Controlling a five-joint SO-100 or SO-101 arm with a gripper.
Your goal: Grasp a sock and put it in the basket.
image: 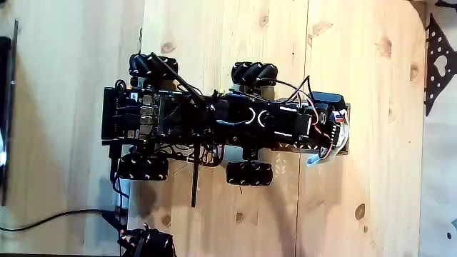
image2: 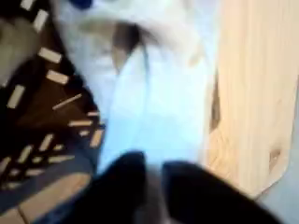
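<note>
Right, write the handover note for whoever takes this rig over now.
Gripper: in the wrist view its dark fingertips sit close together at the bottom edge, with white cloth beyond them; blur keeps it uncertain whether it is shut on the sock.
Sock: white, right in front of the wrist camera. In the fixed view a bit of it shows at the arm's right end.
Basket: its dark lattice floor lies left of the sock in the wrist view, wooden table to the right.
Done: uncertain whether the sock has been picked up yet.
Left: check whether the sock is held and grasp it if not, move over the basket and release.
</note>
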